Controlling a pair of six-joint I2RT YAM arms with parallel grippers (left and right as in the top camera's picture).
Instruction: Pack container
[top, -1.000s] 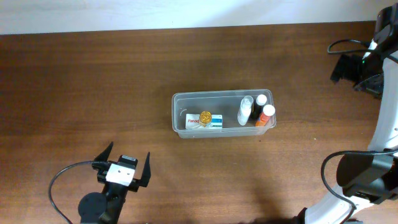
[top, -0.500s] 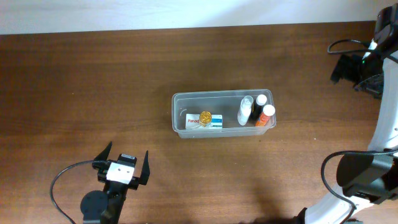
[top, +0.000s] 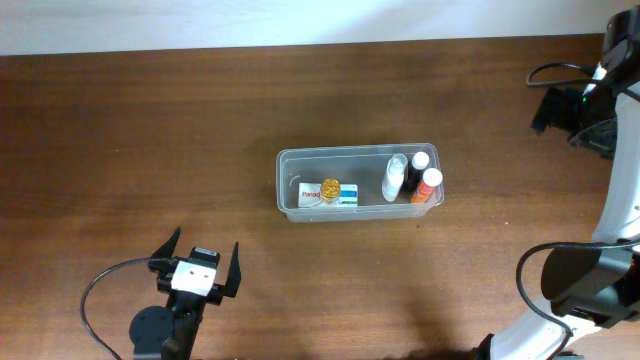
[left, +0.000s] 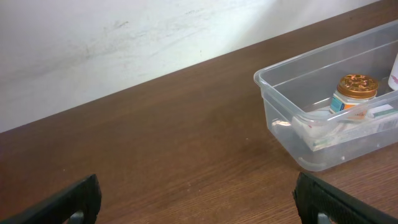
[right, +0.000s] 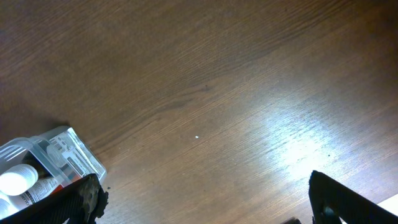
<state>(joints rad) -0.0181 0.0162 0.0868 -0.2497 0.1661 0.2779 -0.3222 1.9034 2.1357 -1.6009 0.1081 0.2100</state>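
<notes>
Clear plastic container (top: 283, 190) lies ahead and right of your left claw (top: 208, 242), jaws apart; your right claw (right: 205, 193), likewise spread, stands well away from it.

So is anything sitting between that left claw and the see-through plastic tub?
Nothing visible does. Only bare brown wooden table lies between the open left gripper and the clear rectangular plastic container.
</notes>
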